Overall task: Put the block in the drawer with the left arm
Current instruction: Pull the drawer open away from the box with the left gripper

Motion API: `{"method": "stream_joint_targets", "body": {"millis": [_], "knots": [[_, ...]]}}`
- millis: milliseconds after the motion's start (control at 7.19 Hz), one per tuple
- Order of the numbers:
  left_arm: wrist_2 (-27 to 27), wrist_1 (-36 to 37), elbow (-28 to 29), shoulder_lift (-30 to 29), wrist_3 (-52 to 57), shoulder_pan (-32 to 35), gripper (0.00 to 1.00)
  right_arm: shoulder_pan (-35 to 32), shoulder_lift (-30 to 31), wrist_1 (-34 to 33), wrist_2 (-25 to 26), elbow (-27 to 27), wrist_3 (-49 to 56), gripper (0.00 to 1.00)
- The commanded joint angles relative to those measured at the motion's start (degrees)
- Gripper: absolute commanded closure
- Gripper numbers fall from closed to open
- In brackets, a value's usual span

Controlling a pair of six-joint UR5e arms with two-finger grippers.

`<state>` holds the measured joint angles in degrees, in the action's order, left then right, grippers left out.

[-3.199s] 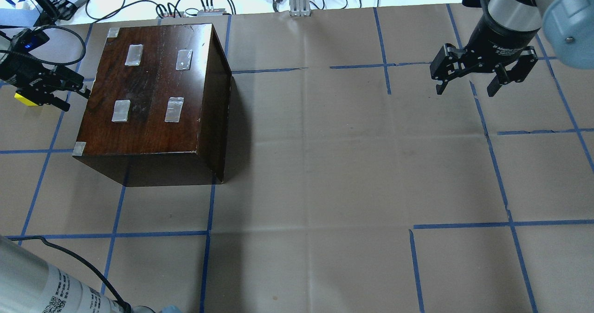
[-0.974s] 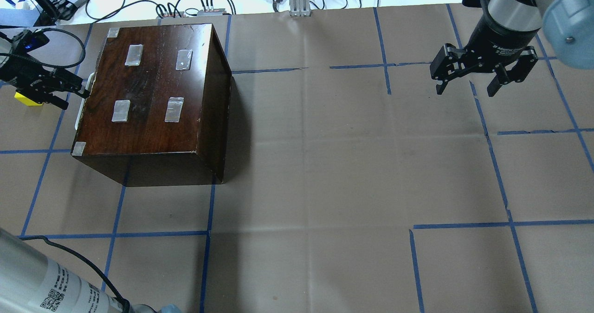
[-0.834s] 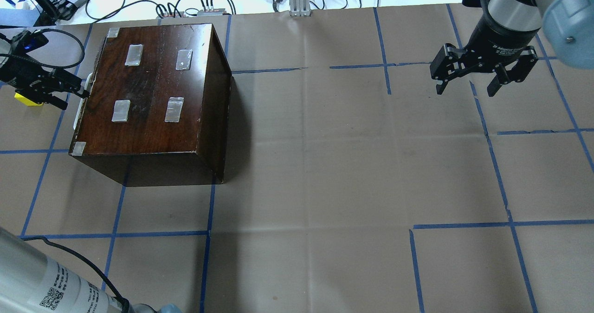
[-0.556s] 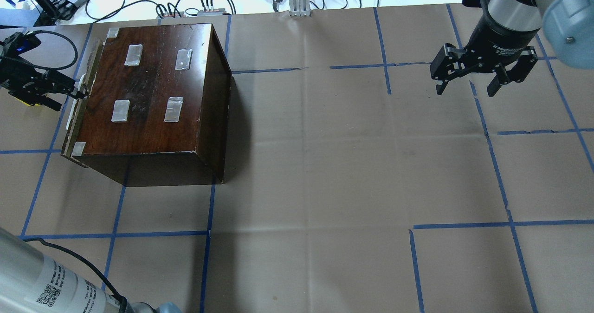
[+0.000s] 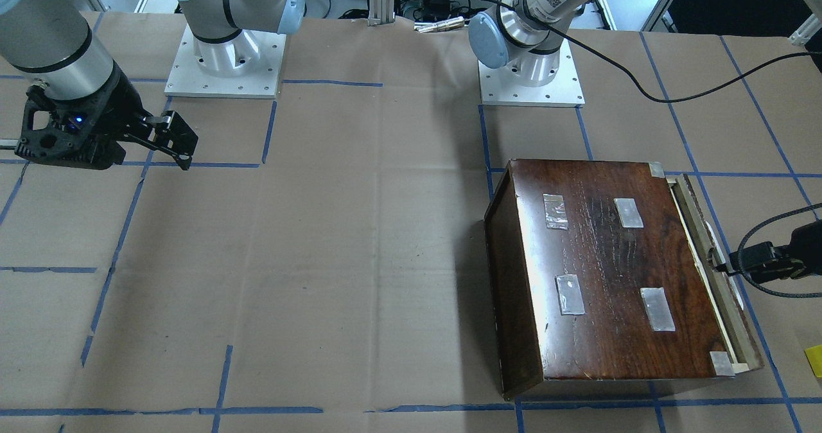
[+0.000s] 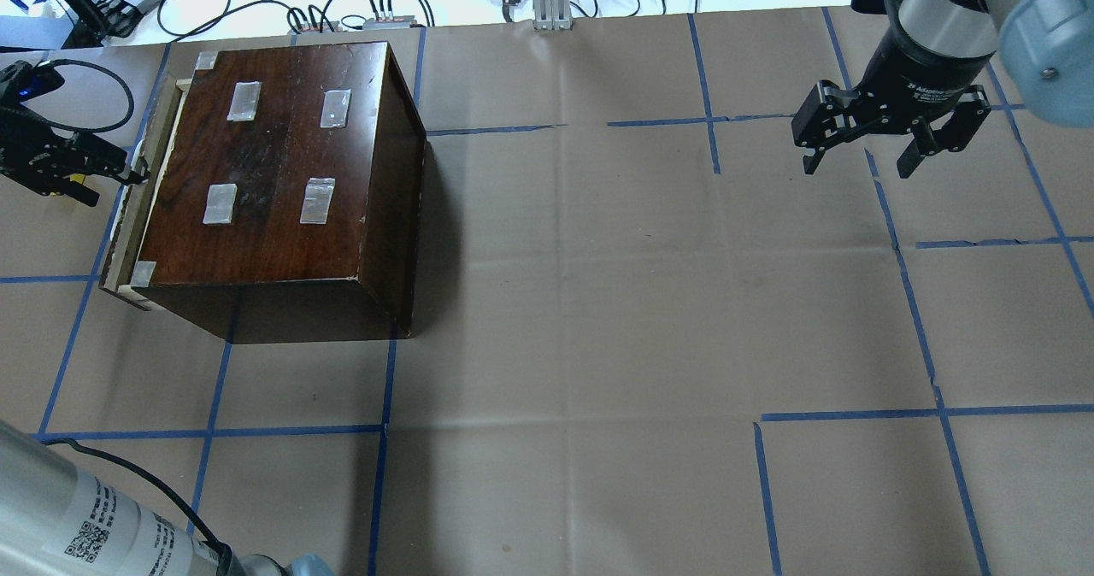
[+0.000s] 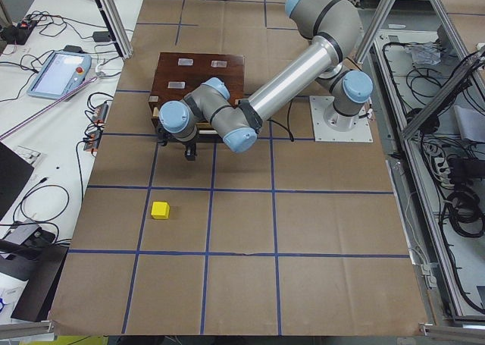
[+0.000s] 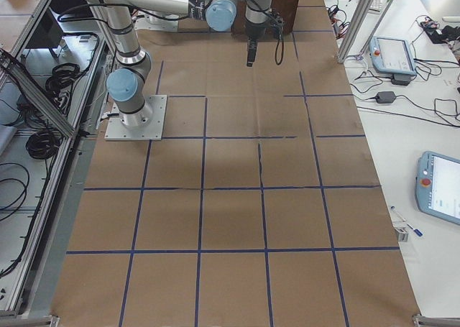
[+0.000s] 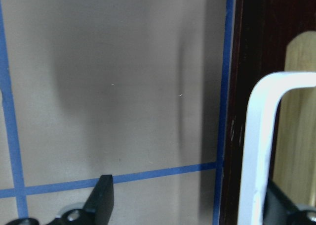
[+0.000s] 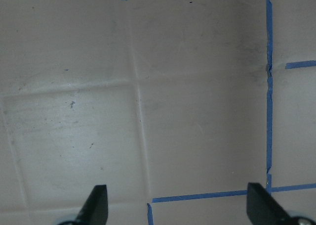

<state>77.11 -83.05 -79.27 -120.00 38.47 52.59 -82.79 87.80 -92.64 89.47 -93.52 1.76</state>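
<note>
The drawer [image 6: 126,221] stands a little way out of the left side of the dark wooden box [image 6: 273,166]; it also shows in the front-facing view [image 5: 732,317]. My left gripper [image 6: 115,183] is open at the drawer's front. In the left wrist view the white handle [image 9: 256,151] sits between the fingers [image 9: 102,198], close to the right one. The yellow block [image 7: 159,209] lies on the paper apart from the drawer, at the right edge of the front-facing view [image 5: 814,361]; in the overhead view the gripper mostly hides it. My right gripper [image 6: 859,166] is open and empty, far off.
The table is covered in brown paper with a blue tape grid [image 6: 564,302]. Cables and small devices [image 6: 359,12] lie along the far edge behind the box. The left arm's black cable [image 5: 642,79] trails over the table near its base.
My left gripper has moved left, and the drawer has slid out of the box with it, showing its pale rim. The box has shifted slightly. The right arm has not moved.
</note>
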Motion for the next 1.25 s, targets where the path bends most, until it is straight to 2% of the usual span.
{"method": "stream_joint_targets", "body": {"millis": [0,1113], "knots": [[0.4,0.3,0.1,-0.1,2.5,-2.7,0.01,0.0,0.0,0.0,0.0,0.0,0.0,0.00],[1.5,0.2,1.8,-0.6,4.4,-4.8,0.01,0.0,0.0,0.0,0.0,0.0,0.0,0.00]]}}
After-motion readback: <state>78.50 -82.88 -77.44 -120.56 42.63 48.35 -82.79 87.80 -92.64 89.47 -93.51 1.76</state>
